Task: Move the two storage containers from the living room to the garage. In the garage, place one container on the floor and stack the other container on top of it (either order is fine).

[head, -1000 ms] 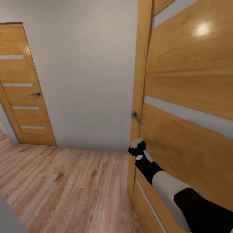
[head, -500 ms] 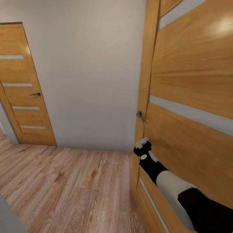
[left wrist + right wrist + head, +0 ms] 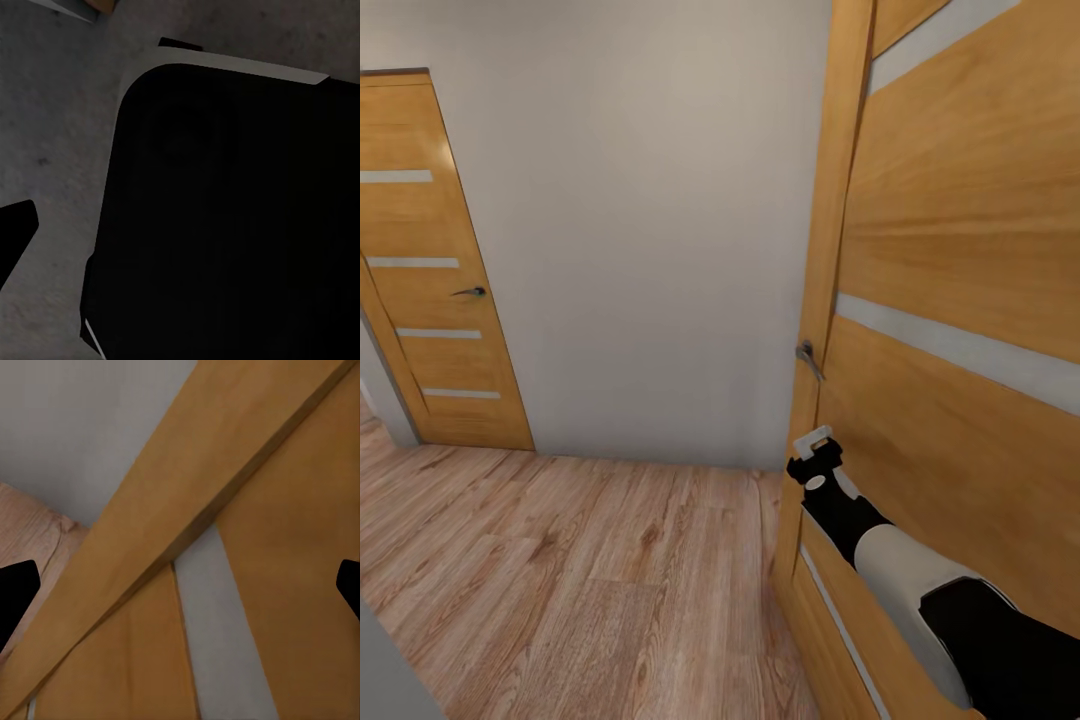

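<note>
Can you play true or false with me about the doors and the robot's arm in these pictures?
1. The right gripper is beside a wooden door. True.
2. That door's handle sits below the gripper. False: it is above it.
3. A second door stands at the far left. True.
4. The floor is grey concrete. False: it is light wood planks.
5. An orange bin sits on the floor. False: none is on it here.

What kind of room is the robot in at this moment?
Probably an indoor hallway of a home: a light wood plank floor, a plain white wall, a closed wooden door and another wooden door close by.
</note>
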Tool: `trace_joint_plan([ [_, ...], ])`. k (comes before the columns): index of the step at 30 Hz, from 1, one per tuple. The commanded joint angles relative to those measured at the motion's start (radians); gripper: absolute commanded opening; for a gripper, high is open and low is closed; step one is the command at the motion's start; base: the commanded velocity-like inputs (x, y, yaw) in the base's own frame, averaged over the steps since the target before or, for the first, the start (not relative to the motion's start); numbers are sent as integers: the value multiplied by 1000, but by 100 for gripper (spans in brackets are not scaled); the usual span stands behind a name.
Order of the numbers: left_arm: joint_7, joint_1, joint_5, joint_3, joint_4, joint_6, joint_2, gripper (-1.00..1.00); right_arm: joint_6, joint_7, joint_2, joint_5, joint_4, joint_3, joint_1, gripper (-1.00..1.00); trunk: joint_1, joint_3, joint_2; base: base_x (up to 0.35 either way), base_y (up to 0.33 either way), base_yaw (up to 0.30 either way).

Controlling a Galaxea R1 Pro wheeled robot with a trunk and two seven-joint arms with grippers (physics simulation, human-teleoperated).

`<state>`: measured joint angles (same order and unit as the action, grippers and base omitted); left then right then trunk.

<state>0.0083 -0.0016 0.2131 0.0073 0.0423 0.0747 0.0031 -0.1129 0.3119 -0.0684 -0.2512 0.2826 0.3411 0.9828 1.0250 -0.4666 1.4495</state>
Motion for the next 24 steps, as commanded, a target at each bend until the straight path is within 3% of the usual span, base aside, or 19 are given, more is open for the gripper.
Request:
trace_joint_plan([
  [1,1,0,5,0,1,2,0,100,-12,7,1,-10,0,-7,0,100,0,-1,0,0,0,0],
  [3,1,0,5,0,1,2,0,100,-12,6,4,-10,-5,-7,1,100,0,-1,0,0,0,0],
  [9,1,0,5,0,1,2,0,100,-14,-2,54,-8,-52,-9,27,100,0,-1,0,0,0,0],
  [24,1,0,5,0,1,2,0,100,-8,-4,58,-9,-63,-8,34,100,0,-1,0,45,0,0],
])
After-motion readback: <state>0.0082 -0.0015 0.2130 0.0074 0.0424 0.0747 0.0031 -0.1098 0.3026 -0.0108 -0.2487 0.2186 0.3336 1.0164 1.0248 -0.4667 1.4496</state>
